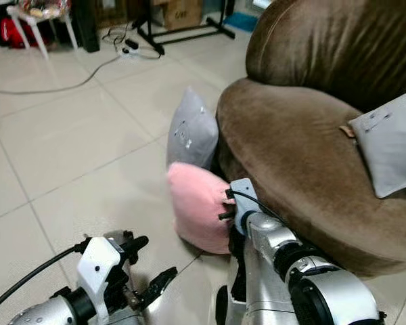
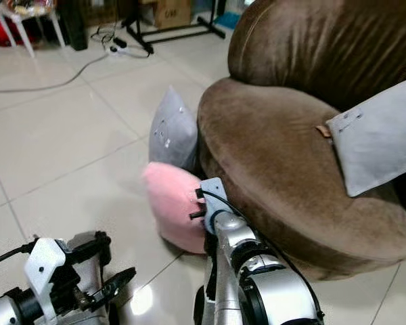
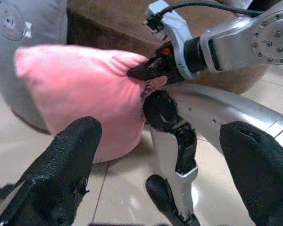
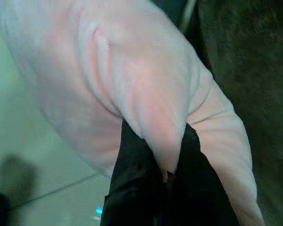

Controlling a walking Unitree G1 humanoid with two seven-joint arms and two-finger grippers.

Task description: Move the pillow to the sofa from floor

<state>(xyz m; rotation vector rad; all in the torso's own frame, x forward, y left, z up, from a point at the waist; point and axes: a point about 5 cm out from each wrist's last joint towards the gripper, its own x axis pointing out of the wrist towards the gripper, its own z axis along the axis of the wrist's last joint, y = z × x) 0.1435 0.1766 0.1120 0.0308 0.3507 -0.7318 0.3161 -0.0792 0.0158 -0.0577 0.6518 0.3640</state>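
From the head cameras I see the pink pillow (image 1: 199, 206) standing on edge on the tiled floor (image 1: 74, 149), leaning against the brown sofa (image 1: 304, 162), just in front of a grey pillow (image 1: 191, 132). Its long axis looks roughly upright, though the arm hides part of it. My right wrist camera shows the right gripper (image 4: 165, 176) pinching a fold of its fabric. The left gripper (image 3: 160, 160) hangs low with fingers (image 3: 66, 165) spread apart. Another grey cushion (image 1: 389, 142) lies on the seat.
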